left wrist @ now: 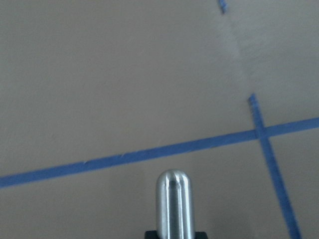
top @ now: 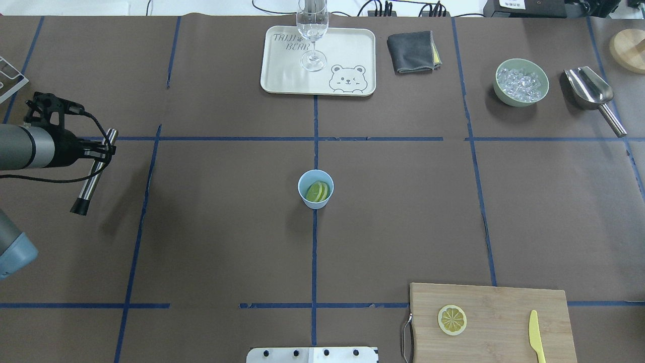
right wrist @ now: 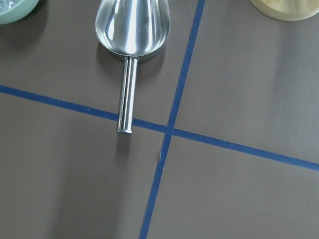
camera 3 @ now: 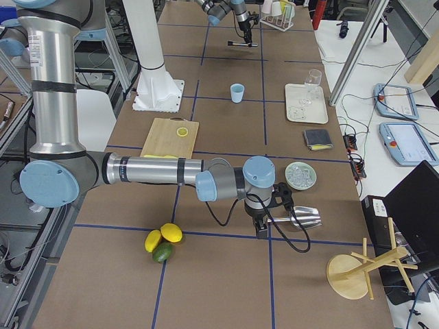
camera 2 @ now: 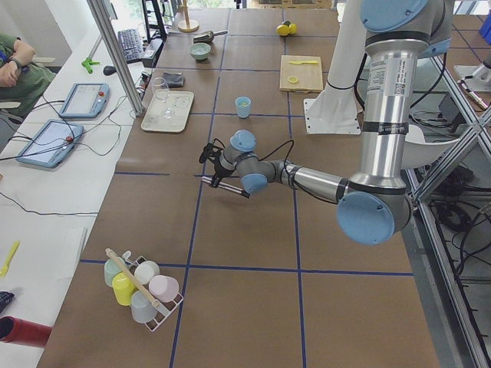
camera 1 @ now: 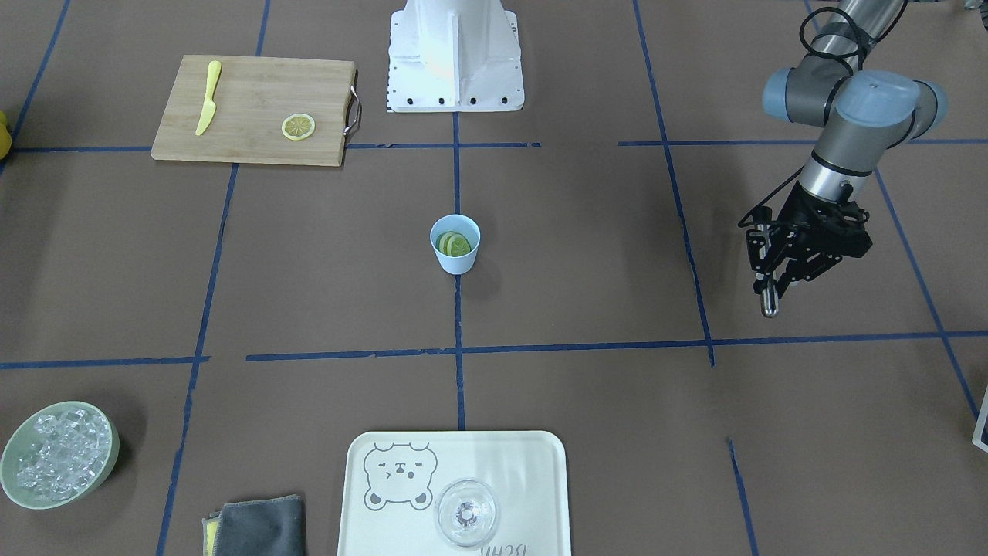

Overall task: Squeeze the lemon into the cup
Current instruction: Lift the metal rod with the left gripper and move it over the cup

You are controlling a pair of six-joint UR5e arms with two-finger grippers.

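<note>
The light-blue cup (camera 1: 455,261) stands at the table's middle, also in the overhead view (top: 314,200). Lime slices (camera 1: 455,245) lie inside it, seen from above too (top: 318,191). A lemon slice (top: 452,319) lies on the cutting board. My left gripper (top: 100,149) is shut on a steel rod (top: 91,174), held above the table far to the cup's left; it also shows in the front view (camera 1: 774,270). The rod's rounded tip (left wrist: 173,196) shows at the bottom of the left wrist view. My right gripper (camera 3: 263,228) shows only in the exterior right view, near a scoop; it is open.
A bamboo cutting board (top: 499,302) holds a yellow plastic knife (top: 536,337). A bear tray (top: 282,75) holds a clear glass (top: 313,30). A grey cloth (top: 410,51), a green bowl of ice (top: 521,83) and a metal scoop (top: 590,91) lie along the far edge.
</note>
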